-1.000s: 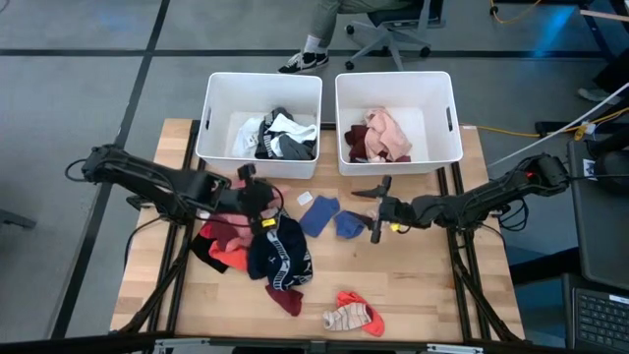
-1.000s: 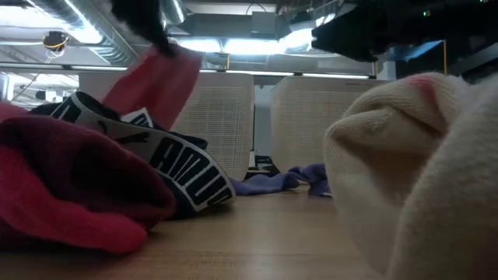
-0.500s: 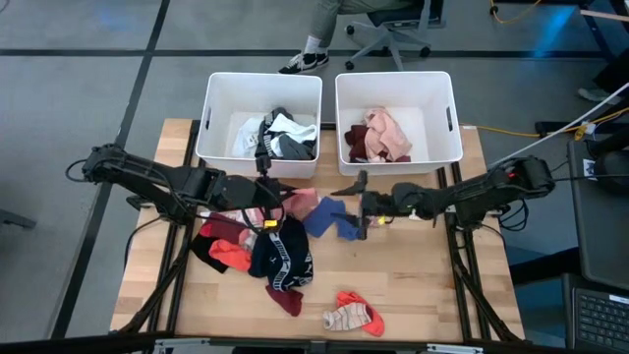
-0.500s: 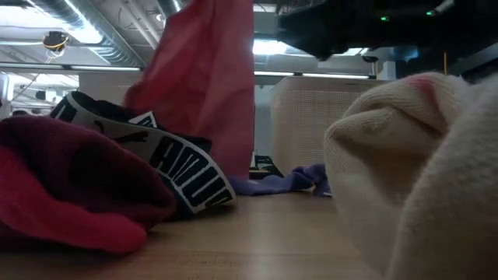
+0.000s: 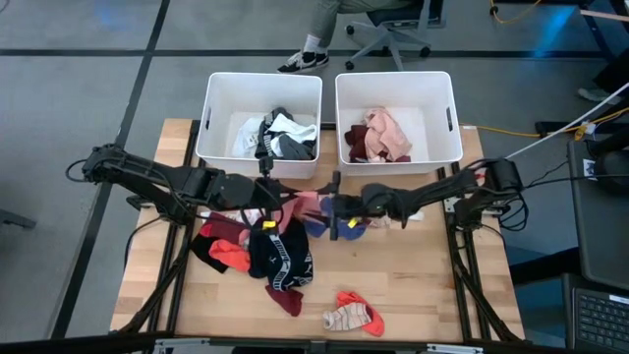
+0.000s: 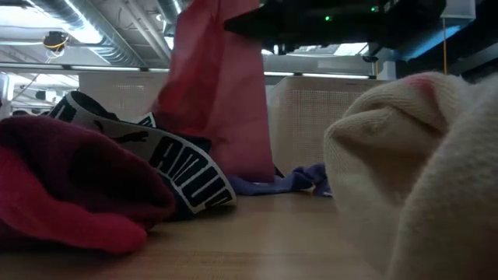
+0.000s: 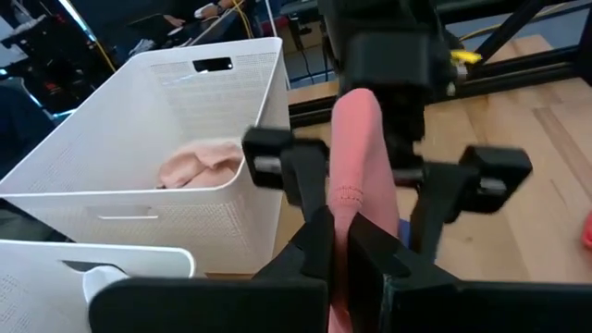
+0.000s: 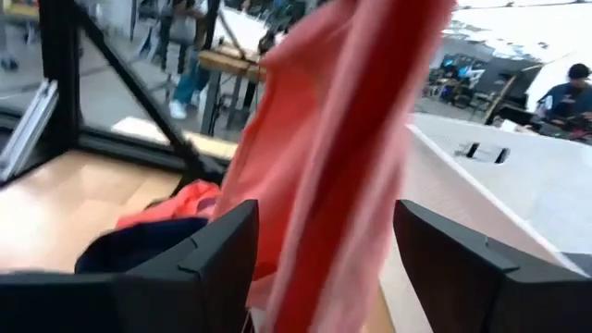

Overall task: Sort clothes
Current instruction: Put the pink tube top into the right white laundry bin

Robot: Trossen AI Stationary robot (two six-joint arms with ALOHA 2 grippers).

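My left gripper (image 5: 282,197) is shut on a pink-red garment (image 5: 303,205) above the table's middle, right of the pile of clothes: a navy piece with a white band (image 5: 280,252), red pieces (image 5: 226,252) and a maroon one (image 5: 286,298). The garment also shows in the low view (image 6: 222,85). My right gripper (image 5: 330,206) is open. Its two fingers (image 8: 215,261) stand on either side of the hanging garment (image 8: 338,139), facing my left gripper (image 7: 344,254). Blue socks (image 5: 346,228) lie under it. My left gripper pinches the pink-red garment at its upper end (image 7: 346,215) between its two fingers, coming level from the table's left. The cloth hangs below the fingers in a slack strip. Its lower end (image 6: 253,167) reaches down close to the table; whether it rests there I cannot tell.
Two white bins stand at the far edge: the left one (image 5: 218,90) holds black and white clothes, the right one (image 5: 440,93) pink and maroon ones. A cream and red sock (image 5: 354,315) lies near the front edge and fills the low view's right (image 6: 412,171).
My left gripper has lifted the pink-red garment out of the pile and carried it toward the table's right; it now hangs free. My right gripper has moved toward the table's left, over the blue socks, until its open fingers stand around the garment.
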